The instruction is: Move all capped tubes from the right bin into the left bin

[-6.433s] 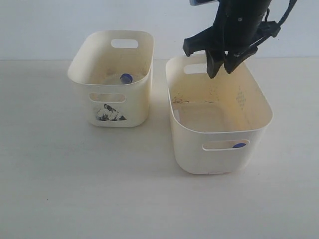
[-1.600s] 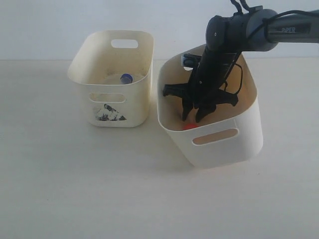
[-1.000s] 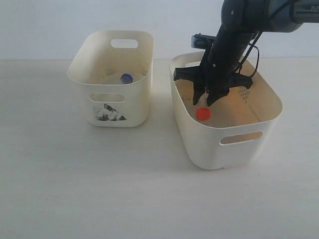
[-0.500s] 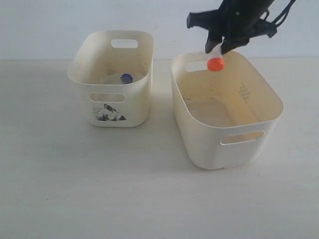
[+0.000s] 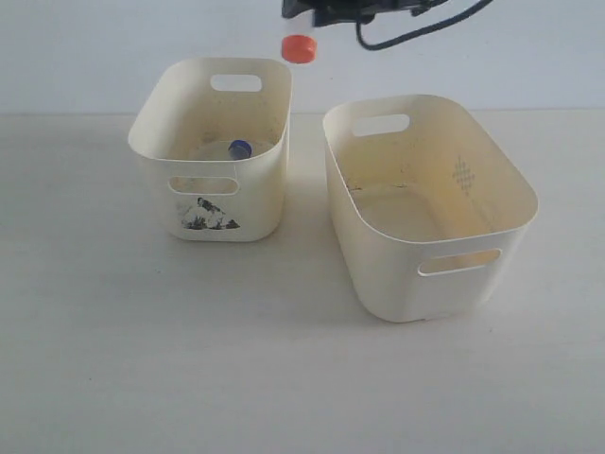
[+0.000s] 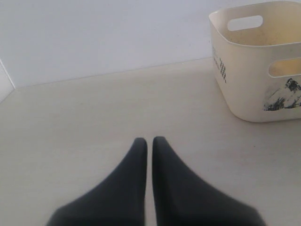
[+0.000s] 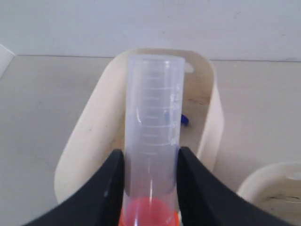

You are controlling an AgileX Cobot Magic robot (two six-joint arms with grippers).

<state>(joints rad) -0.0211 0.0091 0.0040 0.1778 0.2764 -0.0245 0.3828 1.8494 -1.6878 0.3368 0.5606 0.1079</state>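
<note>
My right gripper point(image 7: 149, 162) is clamped on the orange-capped tube point(image 7: 153, 117), high above the left bin point(image 7: 77, 146). I'd centre it over that bin's hollow and lower it inside before letting go, clear of the blue-capped tube point(image 5: 240, 148) lying there.

Looks like a lab test bench: bare pale tabletop point(image 5: 189, 378), plain white wall point(image 5: 95, 47), graduated capped tube point(image 7: 153, 122).
</note>
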